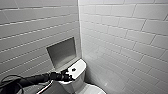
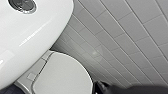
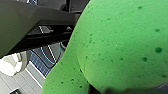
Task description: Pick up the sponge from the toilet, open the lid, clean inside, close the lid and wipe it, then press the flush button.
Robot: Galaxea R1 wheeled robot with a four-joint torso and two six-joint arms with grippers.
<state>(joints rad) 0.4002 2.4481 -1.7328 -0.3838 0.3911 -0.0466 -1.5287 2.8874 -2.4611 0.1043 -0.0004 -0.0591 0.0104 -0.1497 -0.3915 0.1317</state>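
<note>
The white toilet (image 1: 75,82) stands in the corner with its tank top (image 1: 79,67) toward the wall. My left arm reaches in from the left, and my left gripper (image 1: 69,75), shut and holding nothing, sits at the near edge of the tank top just short of the round flush button (image 1: 74,69). In the left wrist view the flush button (image 2: 22,5) is set in the glossy tank top, and below it the oval lid (image 2: 62,77) lies shut on the bowl. The bright green sponge (image 3: 120,45) bulges right in front of the right wrist camera, with my right gripper (image 3: 110,90) shut on it.
White brick-tiled walls meet in a corner right behind the toilet. A square recessed niche (image 1: 62,52) sits in the left wall above the tank. The right wall (image 2: 125,37) runs close alongside the bowl.
</note>
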